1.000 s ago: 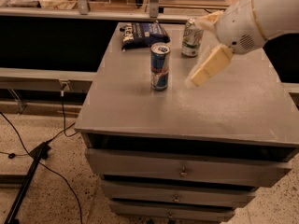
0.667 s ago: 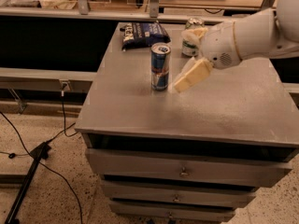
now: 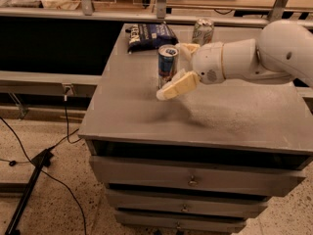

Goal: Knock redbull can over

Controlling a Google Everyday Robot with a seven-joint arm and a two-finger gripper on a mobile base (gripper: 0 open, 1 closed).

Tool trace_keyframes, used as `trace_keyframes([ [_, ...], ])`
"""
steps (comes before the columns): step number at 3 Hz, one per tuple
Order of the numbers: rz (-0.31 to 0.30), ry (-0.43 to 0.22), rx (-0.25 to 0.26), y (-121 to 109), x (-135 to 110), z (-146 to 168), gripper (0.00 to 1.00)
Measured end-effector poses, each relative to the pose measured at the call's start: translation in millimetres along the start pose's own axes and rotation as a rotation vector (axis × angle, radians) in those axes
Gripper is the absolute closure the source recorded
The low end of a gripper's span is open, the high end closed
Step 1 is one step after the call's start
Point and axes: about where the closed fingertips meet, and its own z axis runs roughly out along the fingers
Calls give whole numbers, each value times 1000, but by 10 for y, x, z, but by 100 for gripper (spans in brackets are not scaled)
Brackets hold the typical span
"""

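Camera view, nearest first: black cable (image 3: 29, 177) on the speckled floor at left, then the cabinet's drawers (image 3: 193, 177) under a grey tabletop (image 3: 146, 116). White arm (image 3: 264, 58) reaches in from the right, low over the top. Gripper (image 3: 172, 72) sits at the redbull can (image 3: 167, 61), claw spread wide and holding nothing. Near cream finger (image 3: 177, 86) slants down-left across the can's base on the camera side; the other finger (image 3: 188, 48) is up by the can's right shoulder. Near finger looks to be touching the can, hard to say for sure. Can is upright, mid-table toward the back. Behind it a dark blue snack bag (image 3: 149, 35) lies flat. A white-and-green can (image 3: 202, 32) stands upright at the rear, to the right of the bag
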Motion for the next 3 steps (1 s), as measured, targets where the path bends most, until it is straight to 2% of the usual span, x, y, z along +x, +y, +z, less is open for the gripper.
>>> trace_keyframes([
  [1,70,-85,5,-72,88,156,15],
  [2,122,-167,1,-98,90,267,37],
  [3,159,-217,8,-118,109,320,61],
])
